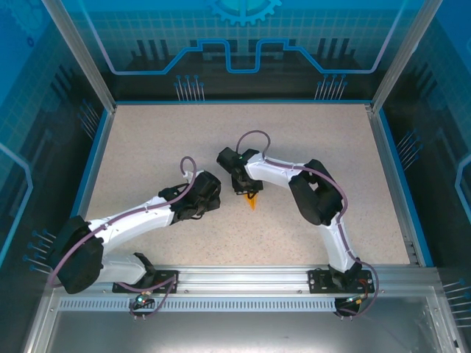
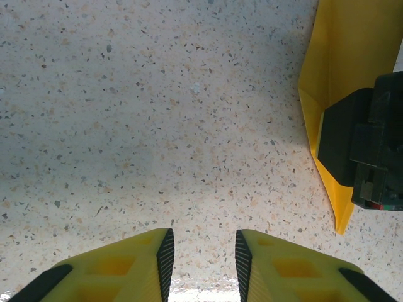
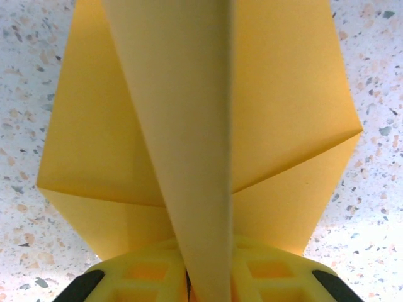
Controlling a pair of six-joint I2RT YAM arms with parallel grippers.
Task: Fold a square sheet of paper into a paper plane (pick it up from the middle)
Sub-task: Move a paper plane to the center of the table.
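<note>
The right gripper is partly open around the fold of the paper plane. The raised centre fold runs straight into the slot between its two yellow fingers and sits there unpinched, with a small gap left. Looks like a loose fit around that ridge, not a proper grip.

The left gripper is partly open and holds nothing. There's a clear gap between its jaws and you just see bare table through it. It sits just beside the plane on the left, not touching it. Its tips hang clear above the surface.

The plane is about mid-table, a touch closer to the near edge than the far one. From the top camera only a small orange point pokes out from under the right gripper, aimed at the near edge.

Materials:
- The paper is thin, plain orange-yellow and matte, with sharp creases.
- It's a kite-ish shape, with two flaps lying flat on either side and the middle fold standing up like a keel. Diagonal fold lines run out to the corners.
- Both sets of fingers are chunky yellow plastic with hollow pockets. The left wrist view shows black ribbed pads on the inner faces.
- The tabletop is a pale speckled surface, like terrazzo, with grey and tan flecks.
- The arms are white with black joints and a purplish cable looped along them.
</note>
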